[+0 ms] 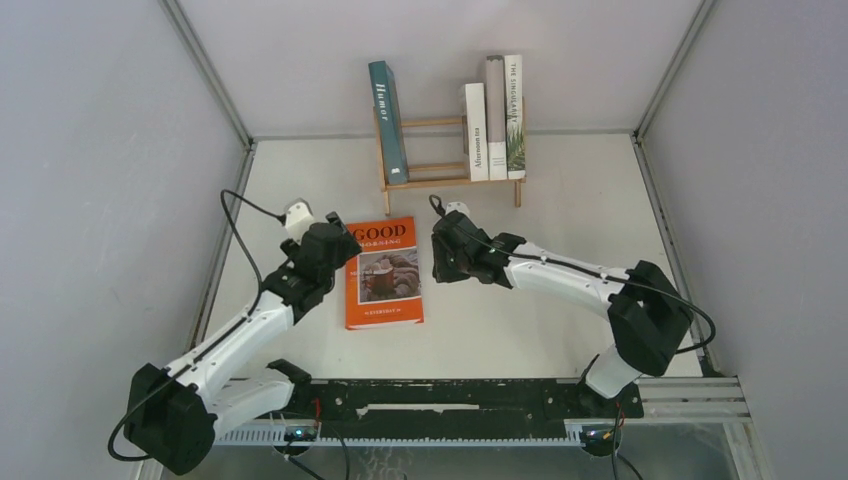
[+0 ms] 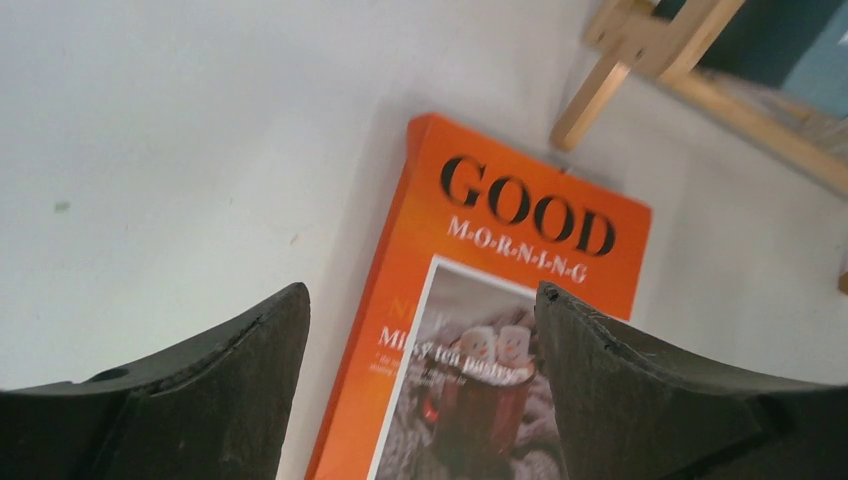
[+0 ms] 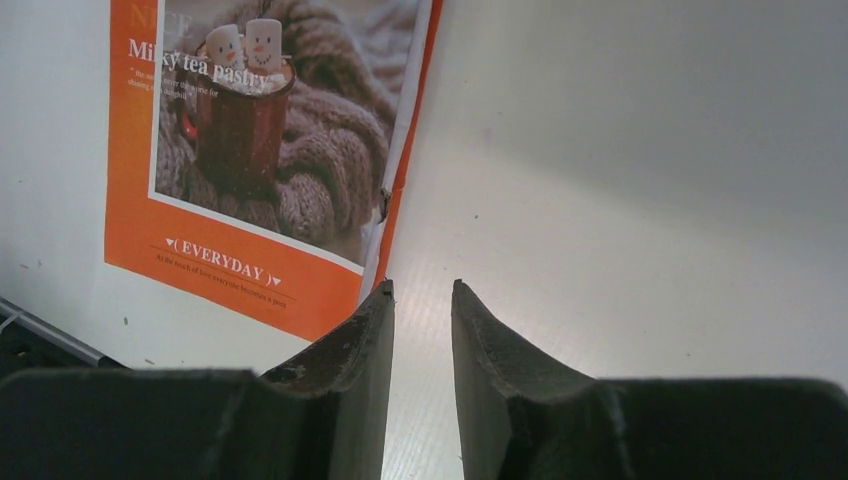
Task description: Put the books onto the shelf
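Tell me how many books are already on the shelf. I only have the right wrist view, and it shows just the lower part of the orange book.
Observer: Four stand on the shelf. The teal book is at its left end. The white book, grey book and palm-leaf book stand together at its right end.
Operator: Is there room for the orange one?
Observer: Yes, there is an open gap between the teal book and the white book.
Operator: Where's the left gripper?
Observer: The left gripper is open over the left edge of the orange book, which lies flat, cover up.
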